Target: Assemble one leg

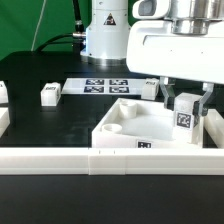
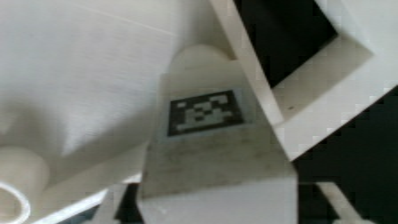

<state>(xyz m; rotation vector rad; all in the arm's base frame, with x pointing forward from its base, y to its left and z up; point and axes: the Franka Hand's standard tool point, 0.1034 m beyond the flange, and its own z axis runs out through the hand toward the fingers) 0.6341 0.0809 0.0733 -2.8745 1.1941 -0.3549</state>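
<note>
My gripper (image 1: 186, 102) is opening around a leg (image 1: 184, 117), a small white block with a black-and-white marker tag facing the camera. The leg is upright over the near corner, on the exterior view's right, of the large white square tray-like piece (image 1: 128, 122). I cannot tell whether the leg touches it. In the wrist view the leg (image 2: 214, 130) fills the middle between the jaws of my gripper (image 2: 222, 205), above the tray-like piece (image 2: 71, 80) and one of its round corner holes (image 2: 15, 178). A second leg (image 1: 49, 93) lies on the table at the exterior view's left.
The marker board (image 1: 105, 86) lies behind the tray-like piece, in front of the robot base (image 1: 105, 35). A white rail (image 1: 100, 160) runs along the table's near side. Another white part (image 1: 3, 92) shows at the far left edge.
</note>
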